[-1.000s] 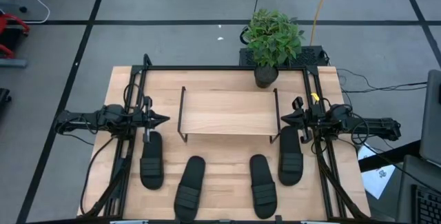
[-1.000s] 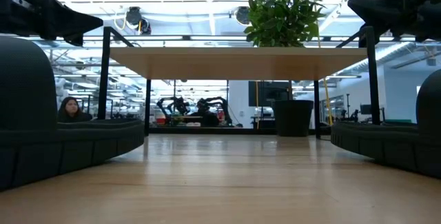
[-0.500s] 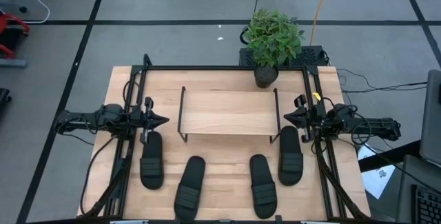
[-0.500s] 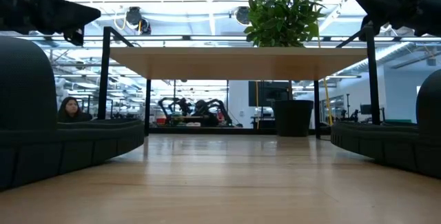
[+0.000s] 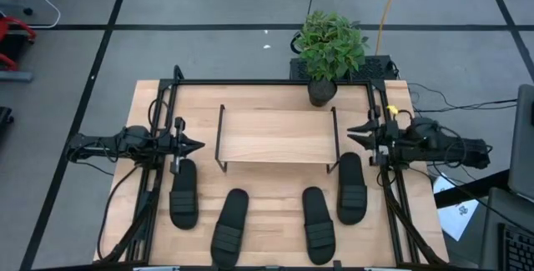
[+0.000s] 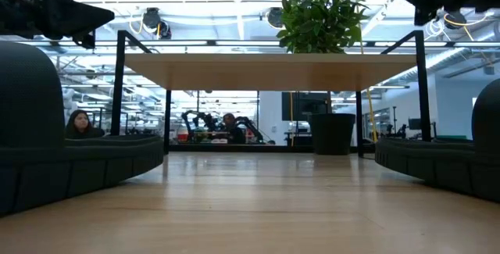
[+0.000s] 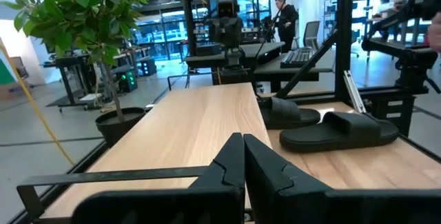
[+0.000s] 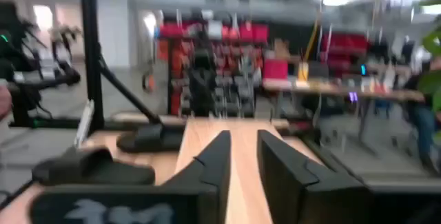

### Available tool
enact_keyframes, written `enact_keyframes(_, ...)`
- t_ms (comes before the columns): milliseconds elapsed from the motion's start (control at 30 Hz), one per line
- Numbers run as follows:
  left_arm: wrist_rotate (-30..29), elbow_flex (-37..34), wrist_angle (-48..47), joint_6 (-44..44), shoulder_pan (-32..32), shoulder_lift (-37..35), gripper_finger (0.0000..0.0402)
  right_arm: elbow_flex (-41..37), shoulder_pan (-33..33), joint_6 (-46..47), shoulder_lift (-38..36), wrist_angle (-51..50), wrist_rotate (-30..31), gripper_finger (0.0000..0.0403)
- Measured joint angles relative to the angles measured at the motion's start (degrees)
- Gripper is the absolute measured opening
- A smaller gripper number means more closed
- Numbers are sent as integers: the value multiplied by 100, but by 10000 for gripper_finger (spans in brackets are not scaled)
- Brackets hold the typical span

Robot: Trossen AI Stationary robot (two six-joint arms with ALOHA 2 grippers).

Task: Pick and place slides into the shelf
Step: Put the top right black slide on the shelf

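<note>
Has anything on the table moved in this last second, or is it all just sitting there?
Only the right gripper moved: it drew back toward the table's far edge and a little outward, jaws slightly apart, holding nothing. The left gripper, the four slides and the shelf stayed as they were.

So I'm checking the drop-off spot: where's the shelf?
In the high view the shelf stands mid-table between both grippers, below the plant, with the four slides nearer the front.

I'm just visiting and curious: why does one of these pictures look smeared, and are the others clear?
The right wrist view is blurred throughout, its dark right gripper and the room behind both soft. The left wrist view is crisp on the closed left gripper. The low view is backlit, the light wooden shelf board standing against bright ceiling lights.
</note>
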Motion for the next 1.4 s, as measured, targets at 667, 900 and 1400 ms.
enact_keyframes(667,0,0,33,-413,0,0,1,3923,0,691,2679,-5012,942,205)
enact_keyframes(900,0,0,197,-472,0,0,1,4076,0,1773,3378,-6607,567,213)
enact_keyframes(1400,0,0,293,-425,0,0,1,2892,2,2797,3925,-6778,-1160,216)
